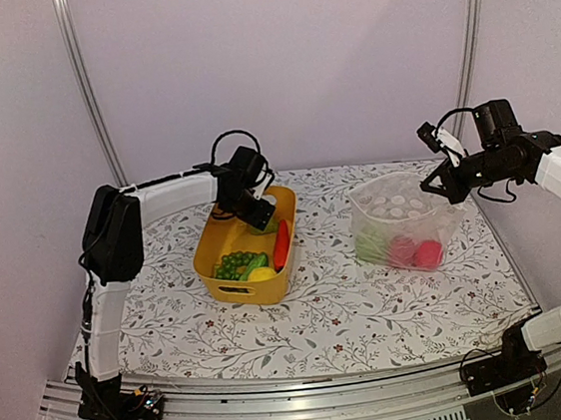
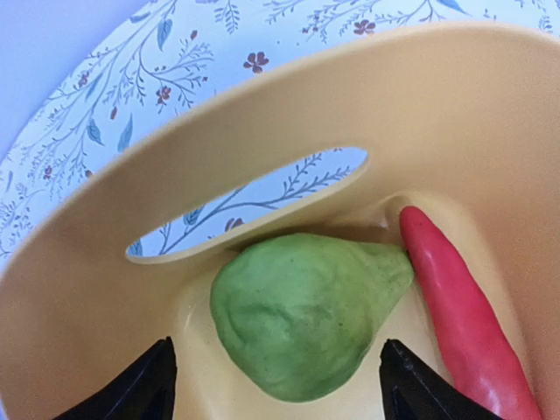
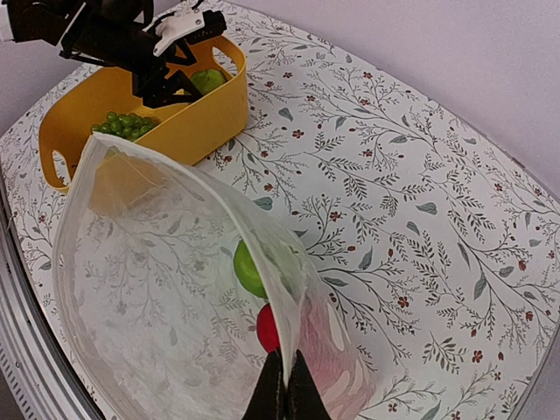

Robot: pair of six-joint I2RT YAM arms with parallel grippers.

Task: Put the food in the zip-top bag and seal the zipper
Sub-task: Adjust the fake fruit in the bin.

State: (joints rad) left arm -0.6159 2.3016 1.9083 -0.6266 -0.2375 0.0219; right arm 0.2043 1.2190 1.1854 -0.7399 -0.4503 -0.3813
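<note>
A yellow basket (image 1: 222, 248) holds food: a green pear-like toy (image 2: 306, 311), a red chili (image 2: 459, 315), green grapes (image 1: 236, 264) and a yellow piece (image 1: 262, 273). My left gripper (image 1: 258, 212) is open inside the basket's far end, its fingertips (image 2: 144, 385) on either side of the green toy. The clear zip-top bag (image 1: 402, 219) stands open on the right with green and red food (image 1: 428, 253) inside. My right gripper (image 3: 285, 394) is shut on the bag's top rim by the zipper strip and holds it up.
The floral cloth (image 1: 351, 303) covers the table. The basket's handle slot (image 2: 254, 206) is just beyond the green toy. Metal frame posts (image 1: 87, 90) stand at the back corners.
</note>
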